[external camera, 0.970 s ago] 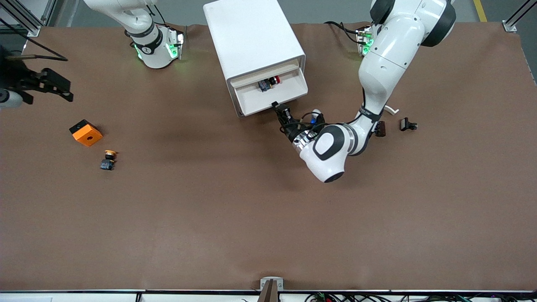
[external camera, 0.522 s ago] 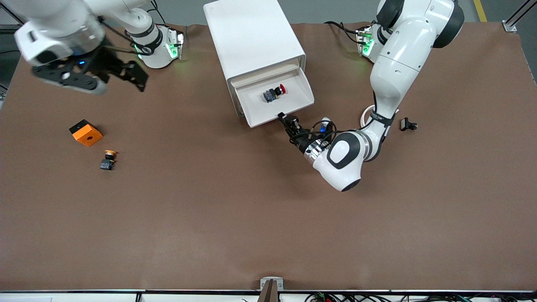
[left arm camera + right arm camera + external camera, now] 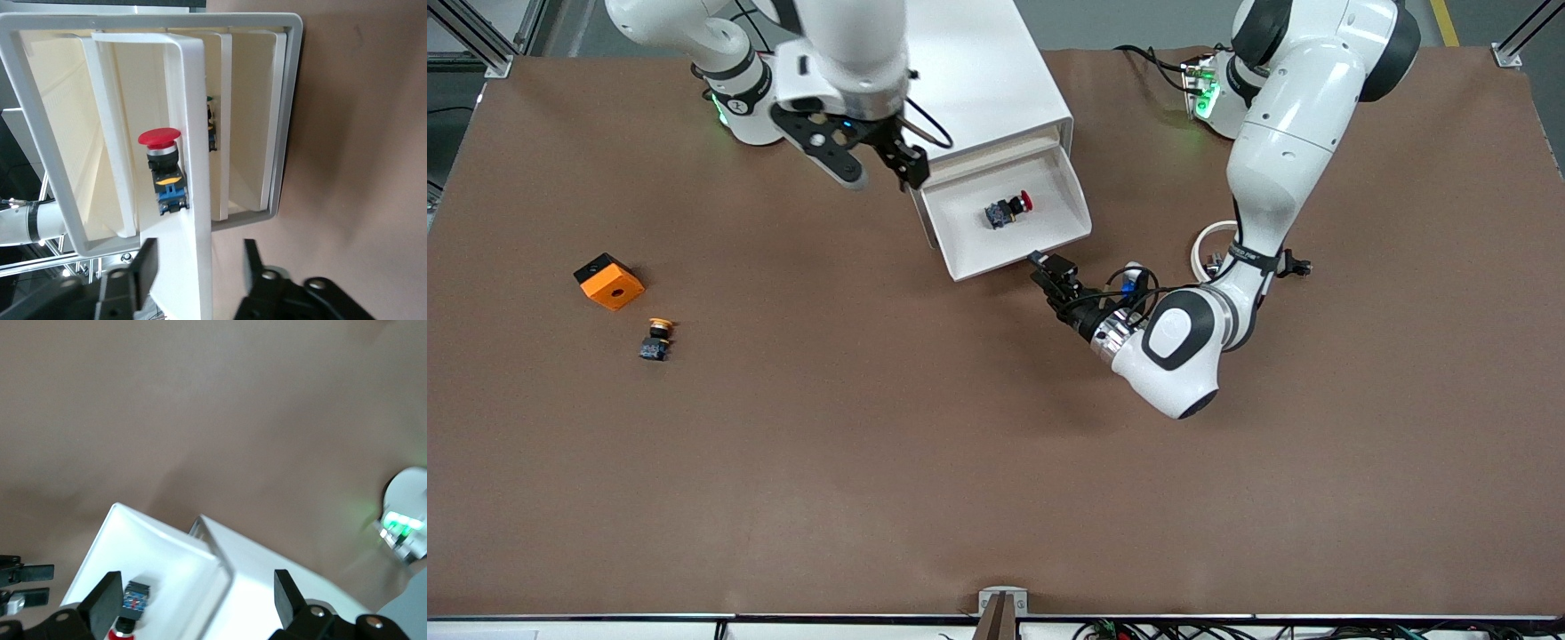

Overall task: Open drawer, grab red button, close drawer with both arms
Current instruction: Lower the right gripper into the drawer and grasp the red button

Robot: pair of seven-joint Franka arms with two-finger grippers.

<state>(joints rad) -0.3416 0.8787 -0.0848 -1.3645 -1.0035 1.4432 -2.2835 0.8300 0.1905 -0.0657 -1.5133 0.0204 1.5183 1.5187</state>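
My drawer (image 3: 1009,233) stands pulled out of the white cabinet (image 3: 969,71); the red-capped button (image 3: 1008,210) lies on its side inside.

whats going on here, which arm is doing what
The shallow white drawer stands pulled out of the white box cabinet, with the red-capped push button lying inside. The left end effector is open around the drawer's front edge. The right end effector, fingers open, hovers over the cabinet's corner beside the drawer.

i see the drawer (image 3: 1009,218) pulled out and open-topped above the button (image 3: 1007,209). my left gripper (image 3: 1052,270), fingers spread, crowds its front edge; my right gripper (image 3: 876,163), fingers apart, hangs over the cabinet (image 3: 969,84) corner.
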